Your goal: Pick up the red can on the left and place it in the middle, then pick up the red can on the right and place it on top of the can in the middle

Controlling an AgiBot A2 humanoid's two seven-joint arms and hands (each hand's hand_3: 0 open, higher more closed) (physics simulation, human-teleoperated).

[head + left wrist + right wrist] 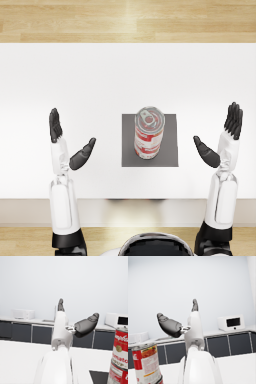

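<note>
— Left robot hand (67, 141): how does it sit?

— Raised over the white table (60, 75), fingers straight and pointing away from the robot, thumb splayed inward. It holds nothing. Its forearm rises from the near table edge.

— And the right robot hand (222, 137)?

— A mirror of the left: spread wide, fingers up, thumb angled toward the centre, nothing in it.

— Where are the cans?

— Between the two hands, well apart from both. The head view shows a red tomato soup can (149, 132) upright on the grey mat (170, 150). The left wrist view shows it resting on a second red can (117, 376).
</note>
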